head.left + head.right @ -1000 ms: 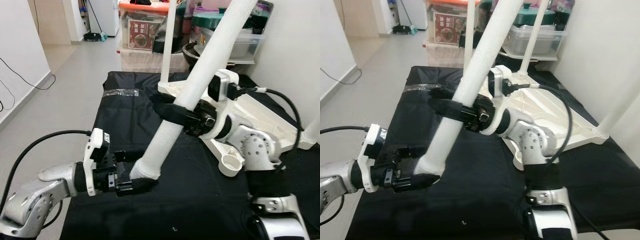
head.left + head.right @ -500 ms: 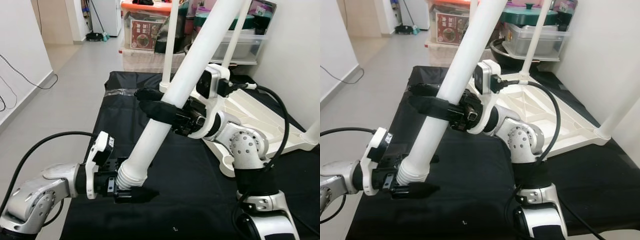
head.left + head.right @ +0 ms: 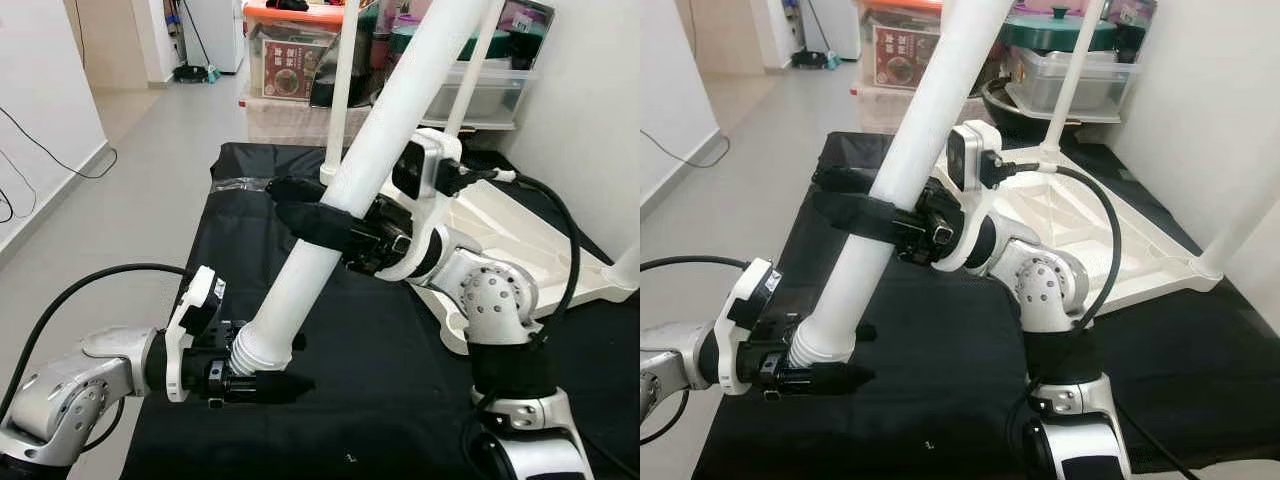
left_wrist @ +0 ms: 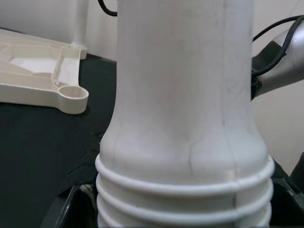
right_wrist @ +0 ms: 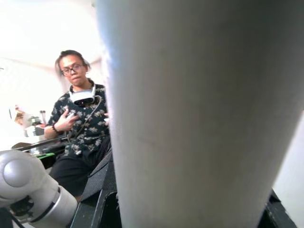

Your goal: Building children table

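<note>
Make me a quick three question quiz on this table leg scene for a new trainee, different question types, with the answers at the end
1. True or false: the right gripper clamps the white table leg around its middle.
2. Multiple choice: the ribbed threaded end of the leg sits at the A) left gripper B) storage boxes C) wall.
3. Short answer: what lies upside down on the black cloth, with other legs already standing in it?

Key: 1. True. 2. A. 3. The white tabletop, whose open corner socket faces up.
</note>
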You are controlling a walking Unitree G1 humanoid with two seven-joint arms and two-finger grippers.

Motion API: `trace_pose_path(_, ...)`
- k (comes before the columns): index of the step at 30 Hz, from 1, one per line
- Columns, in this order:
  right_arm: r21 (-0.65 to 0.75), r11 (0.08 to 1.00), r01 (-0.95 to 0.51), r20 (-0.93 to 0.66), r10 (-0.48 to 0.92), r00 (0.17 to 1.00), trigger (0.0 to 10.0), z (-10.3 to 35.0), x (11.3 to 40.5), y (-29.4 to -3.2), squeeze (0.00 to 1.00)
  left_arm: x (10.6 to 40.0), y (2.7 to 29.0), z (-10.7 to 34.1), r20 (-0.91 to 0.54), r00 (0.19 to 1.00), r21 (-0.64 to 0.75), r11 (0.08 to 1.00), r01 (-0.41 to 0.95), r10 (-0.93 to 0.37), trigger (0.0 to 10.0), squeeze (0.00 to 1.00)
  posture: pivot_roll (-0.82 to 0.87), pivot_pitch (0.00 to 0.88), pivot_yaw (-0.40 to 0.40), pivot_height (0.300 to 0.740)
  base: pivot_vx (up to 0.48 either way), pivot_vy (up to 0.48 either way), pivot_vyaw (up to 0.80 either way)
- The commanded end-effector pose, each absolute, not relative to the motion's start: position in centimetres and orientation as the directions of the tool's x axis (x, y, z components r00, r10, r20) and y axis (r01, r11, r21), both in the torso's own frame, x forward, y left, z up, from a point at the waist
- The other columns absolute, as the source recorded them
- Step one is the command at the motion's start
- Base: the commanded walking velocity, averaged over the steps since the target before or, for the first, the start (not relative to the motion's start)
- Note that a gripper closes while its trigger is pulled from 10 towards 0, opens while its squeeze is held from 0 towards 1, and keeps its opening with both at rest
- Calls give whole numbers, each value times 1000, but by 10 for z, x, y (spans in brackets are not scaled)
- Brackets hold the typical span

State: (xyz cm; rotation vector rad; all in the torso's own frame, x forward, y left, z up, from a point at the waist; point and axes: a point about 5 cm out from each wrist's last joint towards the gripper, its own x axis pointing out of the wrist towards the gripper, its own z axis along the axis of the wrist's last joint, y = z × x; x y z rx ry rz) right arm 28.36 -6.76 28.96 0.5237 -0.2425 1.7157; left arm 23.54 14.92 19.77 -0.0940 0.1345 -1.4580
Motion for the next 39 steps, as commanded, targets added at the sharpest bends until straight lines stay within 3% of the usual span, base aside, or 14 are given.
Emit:
trace_pose_path(1, 178, -137, -974, 431, 901, -48, 10000, 282, 287, -56, 0, 236, 144, 199, -51, 104, -116, 109, 987, -993, 0, 0, 101, 0, -81, 740, 0, 0, 0)
trace_pose_path(2, 178, -137, -974, 431, 901, -48, 10000, 282, 287, -56, 0, 236, 144, 199, -51, 104, -116, 109, 987, -993, 0, 0, 101, 0, -81, 740, 0, 0, 0)
trace_pose_path(3, 235, -33, -971, 426, 902, 72, 10000, 280, 298, -56, 1000, 237, 145, 200, -56, 128, -103, 133, 986, -990, 2627, 0, 101, 0, -81, 740, 0, 0, 0)
trace_pose_path(5, 275, 33, -961, 422, 894, 151, 10000, 278, 304, -56, 1000, 238, 146, 200, -58, 144, -95, 149, 984, -988, 2627, 0, 101, 0, -81, 740, 0, 0, 0)
trace_pose_path(6, 290, 114, -950, 392, 892, 226, 10000, 276, 309, -58, 1000, 239, 147, 201, -60, 170, -80, 175, 981, -984, 10000, 0, 98, 0, -81, 740, 0, 0, 0)
trace_pose_path(8, 295, 214, -931, 347, 884, 313, 10000, 272, 312, -60, 969, 243, 148, 201, -65, 226, -50, 229, 972, -972, 10000, 0, 93, 0, -82, 740, 0, 0, 0)
trace_pose_path(9, 317, 322, -892, 284, 865, 414, 10000, 268, 316, -63, 0, 247, 150, 200, -75, 284, -11, 286, 958, -956, 10000, 0, 91, 0, -83, 740, 0, 0, 0)
trace_pose_path(10, 317, 322, -892, 284, 865, 414, 10000, 268, 316, -63, 0, 247, 150, 200, -75, 284, -11, 286, 958, -956, 10000, 0, 91, 0, -83, 740, 0, 0, 0)
trace_pose_path(12, 378, 469, -798, 213, 795, 568, 10000, 261, 320, -70, 0, 251, 152, 195, -100, 383, 55, 379, 924, -918, 10000, 0, 81, 0, -80, 740, 0, 0, 0)
trace_pose_path(17, 491, 526, -695, 185, 716, 673, 10000, 255, 320, -76, 0, 254, 154, 186, -133, 472, 114, 460, 881, -871, 10000, 0, 75, 0, -79, 740, 0, 0, 0)
trace_pose_path(24, 659, 476, -582, 160, 668, 727, 10000, 244, 313, -66, 0, 263, 153, 172, -137, 584, 161, 564, 810, -800, 10000, 0, 69, 0, -81, 740, 0, 0, 0)
trace_pose_path(30, 703, 461, -542, 152, 647, 747, 9529, 238, 308, -51, 0, 270, 139, 177, -80, 579, 149, 564, 812, -811, 10000, 0, 65, 0, -80, 740, 0, 0, 0)
trace_pose_path(31, 691, 467, -552, 166, 641, 750, 118, 239, 306, -49, 0, 271, 135, 180, -66, 569, 148, 556, 818, -820, 10000, 0, 63, 0, -78, 740, 0, 0, 0)
trace_pose_path(39, 646, 526, -554, 151, 624, 767, 0, 238, 300, -51, 0, 269, 129, 179, -50, 540, 165, 527, 834, -840, 10000, 0, 60, 0, -78, 740, 0, 0, 0)
